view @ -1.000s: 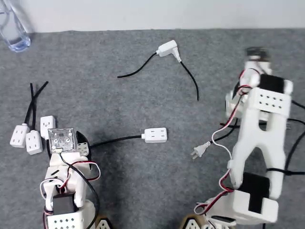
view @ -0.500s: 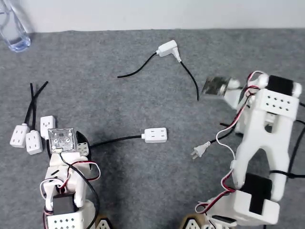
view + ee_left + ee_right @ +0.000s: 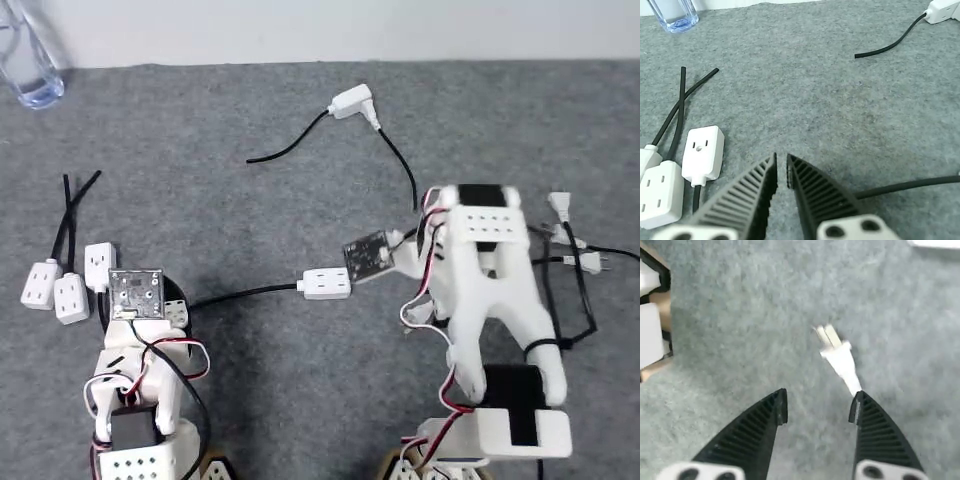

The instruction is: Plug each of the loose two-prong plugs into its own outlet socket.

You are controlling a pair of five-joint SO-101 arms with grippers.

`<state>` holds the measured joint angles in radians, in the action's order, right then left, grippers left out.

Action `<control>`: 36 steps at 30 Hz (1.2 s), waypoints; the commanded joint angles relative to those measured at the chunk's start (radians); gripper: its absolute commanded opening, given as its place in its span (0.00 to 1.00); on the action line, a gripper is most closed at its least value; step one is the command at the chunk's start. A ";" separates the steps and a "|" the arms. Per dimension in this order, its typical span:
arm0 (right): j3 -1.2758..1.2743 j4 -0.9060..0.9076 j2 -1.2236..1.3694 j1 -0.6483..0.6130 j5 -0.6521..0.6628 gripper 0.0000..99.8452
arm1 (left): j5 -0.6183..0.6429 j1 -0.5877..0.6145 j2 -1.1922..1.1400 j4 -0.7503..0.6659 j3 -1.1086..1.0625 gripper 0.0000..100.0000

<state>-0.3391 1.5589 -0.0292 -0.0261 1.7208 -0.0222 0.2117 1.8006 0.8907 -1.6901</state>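
My right gripper (image 3: 820,401) is open, low over the grey mat, with a white two-prong plug (image 3: 838,356) lying just ahead between its fingers, untouched. From above, the right arm's wrist (image 3: 372,257) sits beside the middle white socket (image 3: 326,283) and its black cord. Three more loose plugs (image 3: 558,205) (image 3: 590,262) lie right of that arm. My left gripper (image 3: 781,171) is shut on nothing, hovering near three white sockets (image 3: 702,152) (image 3: 70,298) at the left. Another socket (image 3: 350,102) lies at the back.
A water glass (image 3: 30,70) stands in the far left corner. Black cords (image 3: 75,210) trail from the left sockets, and one cord (image 3: 905,186) runs past my left gripper. Wires hang around the right arm's body (image 3: 500,330).
The right arm has swung from the far right toward the middle, ending over the plug beside the middle socket and uncovering three plugs at the right. The left arm is unmoved.
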 commanded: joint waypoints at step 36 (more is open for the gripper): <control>0.267 -0.108 0.331 -0.007 -0.095 0.01 | -0.006 -0.002 0.014 0.003 0.007 0.03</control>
<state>-0.1565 1.4469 0.3422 -0.0230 1.7024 -0.0238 0.2117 1.8006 0.8907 -1.6901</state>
